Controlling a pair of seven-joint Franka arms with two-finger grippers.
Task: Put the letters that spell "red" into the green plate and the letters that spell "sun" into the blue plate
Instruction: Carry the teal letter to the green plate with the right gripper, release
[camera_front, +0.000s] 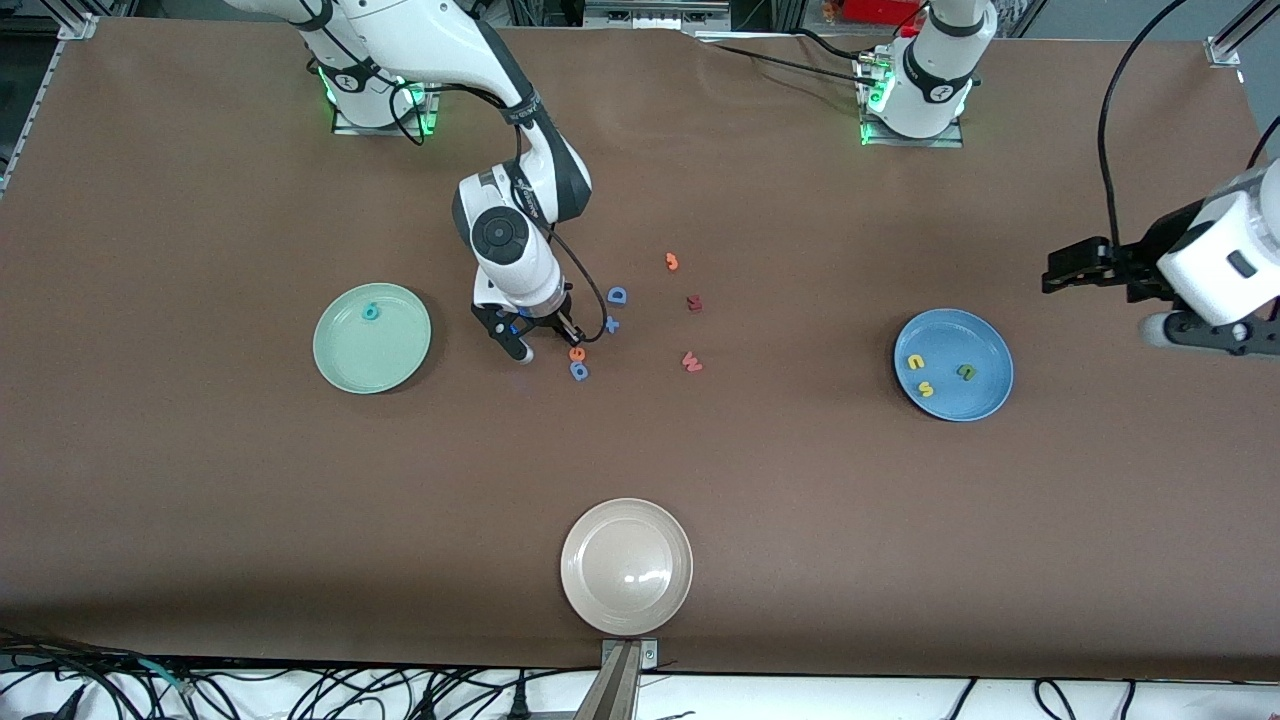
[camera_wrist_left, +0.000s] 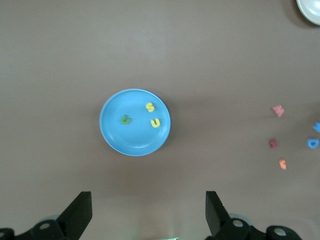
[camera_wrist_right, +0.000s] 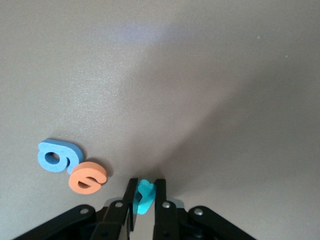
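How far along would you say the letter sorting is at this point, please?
Done: the yellow s, yellow u and green n lie in the blue plate, and the teal d is in the green plate. In hand: the right claw is shut on the teal r. Left: the orange e and several other letters on the table. The left claw waits open above the blue plate.

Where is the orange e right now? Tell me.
The orange e lies on the table beside the right pincer, touching a blue letter just nearer the front camera, between the green plate and blue plate.
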